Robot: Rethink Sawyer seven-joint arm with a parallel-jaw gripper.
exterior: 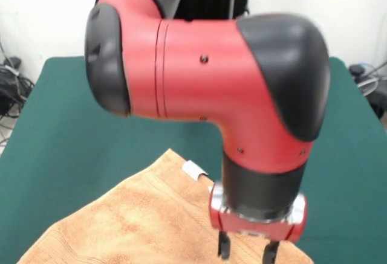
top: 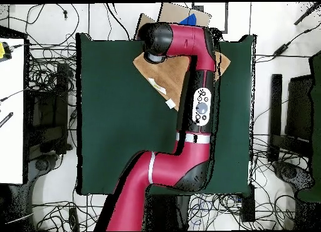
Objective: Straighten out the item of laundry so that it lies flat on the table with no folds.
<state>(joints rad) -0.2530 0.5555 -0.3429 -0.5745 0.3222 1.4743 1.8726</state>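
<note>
Towel (exterior: 133,222) lies at green surface (exterior: 72,131) edge nearest front camera, one corner pointing toward surface middle, small white tag (exterior: 193,169) on edge by that corner. Arm reaches across surface, wrist directly above towel. Gripper (exterior: 248,253) hangs just over cloth, two dark fingers (exterior: 223,246) spread apart, nothing between them. In overhead view, arm hides most of towel.

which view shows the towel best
The front view. There the towel spreads across the lower part of the picture, with its terry surface, one corner and a white tag plain to see; only the gripper covers part of it. In the overhead view the arm hides most of the towel.
</note>
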